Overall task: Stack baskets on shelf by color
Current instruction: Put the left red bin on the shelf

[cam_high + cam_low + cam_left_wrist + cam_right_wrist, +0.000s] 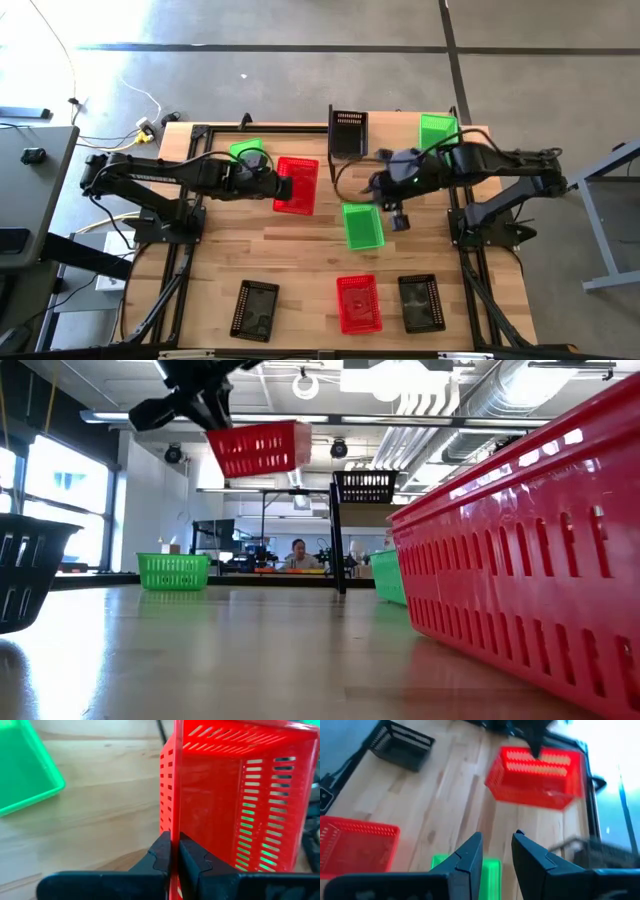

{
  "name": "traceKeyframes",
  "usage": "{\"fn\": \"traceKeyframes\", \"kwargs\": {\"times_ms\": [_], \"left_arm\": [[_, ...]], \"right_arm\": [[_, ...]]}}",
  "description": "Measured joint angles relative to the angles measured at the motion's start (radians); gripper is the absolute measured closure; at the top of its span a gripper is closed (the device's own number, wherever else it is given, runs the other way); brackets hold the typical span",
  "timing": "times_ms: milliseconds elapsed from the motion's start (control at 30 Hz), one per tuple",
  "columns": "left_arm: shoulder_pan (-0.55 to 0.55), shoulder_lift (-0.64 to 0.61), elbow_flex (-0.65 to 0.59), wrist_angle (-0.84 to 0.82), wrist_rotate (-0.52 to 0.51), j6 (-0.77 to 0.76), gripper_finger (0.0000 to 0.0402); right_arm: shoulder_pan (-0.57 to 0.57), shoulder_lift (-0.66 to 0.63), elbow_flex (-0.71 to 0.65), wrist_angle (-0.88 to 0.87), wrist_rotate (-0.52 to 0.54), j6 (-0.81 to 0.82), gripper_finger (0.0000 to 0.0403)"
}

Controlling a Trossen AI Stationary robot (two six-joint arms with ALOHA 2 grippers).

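Wooden tabletop (pixel 300 260) carries both arms and scattered baskets, with grey floor around it; in the low view a seated person (pixel 297 555) shows far back in the room.

Left gripper (pixel 277 184) is over the table just left of centre, fingers clamped on the wall of a red basket (pixel 297 185); the left wrist view shows the two fingers pinched tight on that red wall; the low view shows this basket (pixel 259 448) lifted clear of the table.

Right gripper (pixel 396 214) hangs near mid-table, just beside a green basket (pixel 363 225) lying on the wood; its fingers (pixel 470 855) stand slightly apart with nothing between them, and the green basket (pixel 490 872) sits under them.

Black basket (pixel 348 133) rests on the shelf (pixel 345 155) at the far edge, centre; a second green basket (pixel 438 131) lies to the right of it; a third green basket (pixel 246 152) shows partly behind the left arm.

Near edge, left to right: black basket (pixel 255 309); red basket (pixel 358 302); black basket (pixel 421 302), the last two close together.
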Motion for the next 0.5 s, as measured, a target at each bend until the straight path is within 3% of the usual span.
{"fn": "traceKeyframes", "kwargs": {"times_ms": [500], "left_arm": [[-0.097, 0.053, 0.029, -0.011, -0.102, -0.129, 0.0399]], "right_arm": [[0.098, 0.23, 0.0, 0.227, 0.042, -0.192, 0.0313]]}}
